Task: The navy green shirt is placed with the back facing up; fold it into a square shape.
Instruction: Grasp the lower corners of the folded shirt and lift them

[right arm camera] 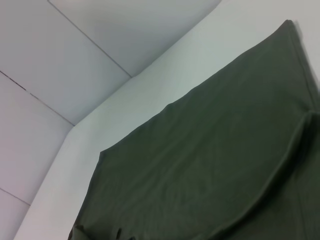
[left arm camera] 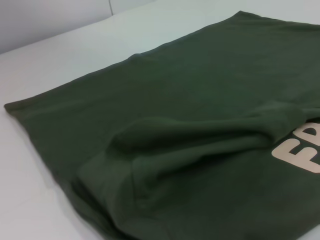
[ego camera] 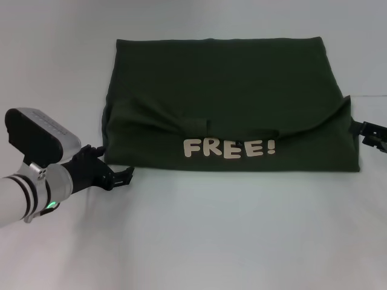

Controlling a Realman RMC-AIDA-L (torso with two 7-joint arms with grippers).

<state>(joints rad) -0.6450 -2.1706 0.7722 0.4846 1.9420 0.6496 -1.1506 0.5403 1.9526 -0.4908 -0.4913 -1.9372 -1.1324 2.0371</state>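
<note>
I see the shirt [ego camera: 230, 96] folded on the worktop [ego camera: 242, 229], "FREE!" up. Left end effector [ego camera: 118, 175] at its near-left corner, open, empty. Right end effector [ego camera: 370, 133] at right edge; can't tell its state.

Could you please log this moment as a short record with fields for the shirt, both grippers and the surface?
shirt: navy green shirt folded into a rough rectangle, cream FREE! lettering up along the near edge
left gripper: left gripper low at the shirt's near left corner, apart from it
right gripper: right gripper at the shirt's right edge
surface: white table
</note>
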